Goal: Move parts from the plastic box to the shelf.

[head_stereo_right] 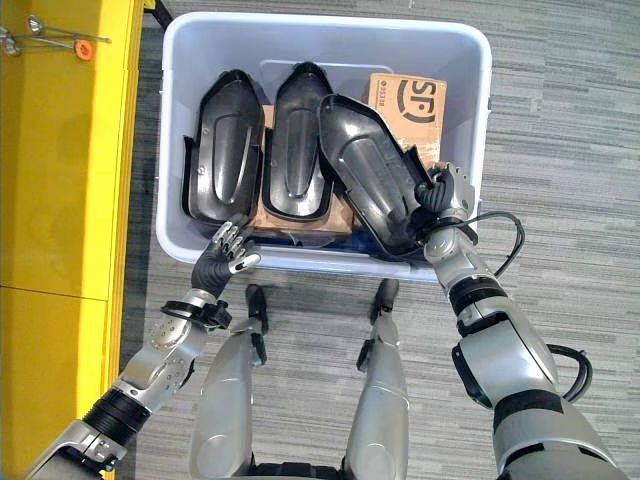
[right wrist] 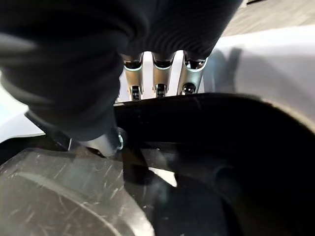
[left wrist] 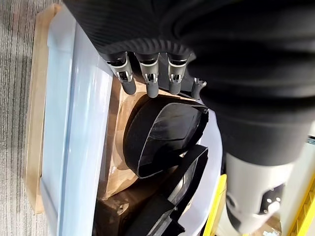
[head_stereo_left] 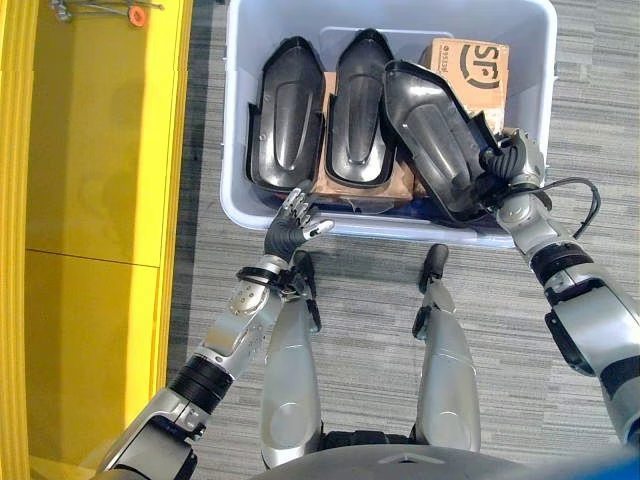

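Observation:
Three black moulded parts stand side by side in the pale plastic box [head_stereo_left: 237, 150]. The left part [head_stereo_left: 285, 110] and middle part [head_stereo_left: 358, 105] lean on cardboard. The right part [head_stereo_left: 430, 125] is tilted toward the box's near right corner, and my right hand [head_stereo_left: 510, 165] is shut on its near edge. In the right wrist view the fingers [right wrist: 160, 78] curl over that part's rim [right wrist: 236, 147], thumb inside. My left hand [head_stereo_left: 292, 225] hovers open at the box's near left rim, its fingers [left wrist: 150, 73] straight, close to the left part [left wrist: 162, 132] and holding nothing.
The yellow shelf [head_stereo_left: 100, 150] runs along the left side, just left of the box. A few small metal tools with an orange piece [head_stereo_left: 110, 12] lie at its far end. A cardboard carton [head_stereo_left: 470, 65] stands in the box's far right corner. Grey carpet surrounds everything.

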### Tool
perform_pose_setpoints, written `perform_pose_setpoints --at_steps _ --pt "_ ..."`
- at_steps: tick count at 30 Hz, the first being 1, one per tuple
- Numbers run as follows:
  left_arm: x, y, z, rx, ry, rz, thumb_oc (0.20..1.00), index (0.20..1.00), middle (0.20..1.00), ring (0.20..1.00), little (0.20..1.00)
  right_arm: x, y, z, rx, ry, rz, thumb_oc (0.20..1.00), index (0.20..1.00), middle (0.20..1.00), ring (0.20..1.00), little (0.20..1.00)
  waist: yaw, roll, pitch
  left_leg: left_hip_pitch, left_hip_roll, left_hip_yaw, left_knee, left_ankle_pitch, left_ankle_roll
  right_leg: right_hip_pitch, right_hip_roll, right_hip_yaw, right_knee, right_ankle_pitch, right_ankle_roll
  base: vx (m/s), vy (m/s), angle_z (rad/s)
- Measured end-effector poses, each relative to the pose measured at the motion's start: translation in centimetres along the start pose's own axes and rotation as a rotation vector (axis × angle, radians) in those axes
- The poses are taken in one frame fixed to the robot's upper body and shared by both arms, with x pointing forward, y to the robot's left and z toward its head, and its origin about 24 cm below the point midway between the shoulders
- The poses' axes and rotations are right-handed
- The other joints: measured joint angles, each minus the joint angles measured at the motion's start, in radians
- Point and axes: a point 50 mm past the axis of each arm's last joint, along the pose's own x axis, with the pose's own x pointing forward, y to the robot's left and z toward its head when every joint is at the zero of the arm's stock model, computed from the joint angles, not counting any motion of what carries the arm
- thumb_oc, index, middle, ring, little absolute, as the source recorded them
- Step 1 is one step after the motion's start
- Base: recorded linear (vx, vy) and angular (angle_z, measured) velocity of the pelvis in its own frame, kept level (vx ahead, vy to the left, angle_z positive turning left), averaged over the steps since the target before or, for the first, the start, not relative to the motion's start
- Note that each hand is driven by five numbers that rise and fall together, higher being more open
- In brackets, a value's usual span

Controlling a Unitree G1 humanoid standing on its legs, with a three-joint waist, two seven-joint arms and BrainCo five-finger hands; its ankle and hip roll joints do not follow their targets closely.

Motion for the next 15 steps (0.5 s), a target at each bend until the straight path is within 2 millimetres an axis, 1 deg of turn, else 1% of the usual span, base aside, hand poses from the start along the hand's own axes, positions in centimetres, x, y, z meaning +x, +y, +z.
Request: perform_pose_setpoints --at_steps 6,12,13,14,15 --pt "-0.1 -0.1 -0.2 0.0 0.007 0.005 1.0 1.0 1.0 1.0 1.0 -0.2 0.2 -1.0 -0.041 0.047 0.013 0.2 0.2 0.2 0.2 0.2 0.01 0.0 -0.021 -0.004 -0.004 0.0 0.007 -0.002 0.003 0.0 -0.005 0.001 0.002 0.0 0.0 0.0 0.0 0.0" --pt "-0.2 -0.6 -0.6 0.0 0.025 -0.014 1.0 1.0 1.0 1.0 1.0 -0.3 0.4 -1.1 -0.023 0.057 0.017 0.2 0.2 0.2 0.2 0.2 0.009 -0.002 -0.026 -0.003 -0.003 0.0 0.01 -0.002 0.002 0.0 -0.004 0.001 0.006 0.0 0.0 -0.03 0.003 0.0" --pt "-0.2 -0.7 -0.6 -0.003 0.023 -0.011 1.0 1.0 1.0 1.0 1.0 -0.5 0.2 -1.2 0.04 0.06 0.004 0.2 0.2 0.2 0.2 0.2 0.005 -0.003 -0.027 -0.004 -0.002 -0.001 0.013 0.002 -0.003 -0.001 -0.003 0.002 0.011 0.002 0.001 -0.08 0.01 0.01" --pt "-0.2 -0.6 -0.6 -0.003 0.023 -0.008 1.0 1.0 1.0 1.0 1.0 -0.9 0.5 -1.4 0.062 0.062 0.012 0.2 0.2 0.2 0.2 0.2 0.005 -0.004 -0.028 -0.003 -0.002 -0.001 0.015 -0.005 0.005 0.0 -0.004 0.0 0.014 -0.005 0.003 0.0 0.0 0.0" --pt "-0.2 -0.6 -0.7 -0.003 0.025 -0.003 1.0 1.0 1.0 1.0 1.0 -1.3 0.8 -1.5 0.088 0.058 0.018 0.2 0.2 0.2 0.2 0.2 0.003 -0.004 -0.028 -0.003 -0.002 -0.001 0.019 -0.005 0.002 0.0 -0.003 0.002 0.017 -0.004 0.003 0.0 0.0 0.0"
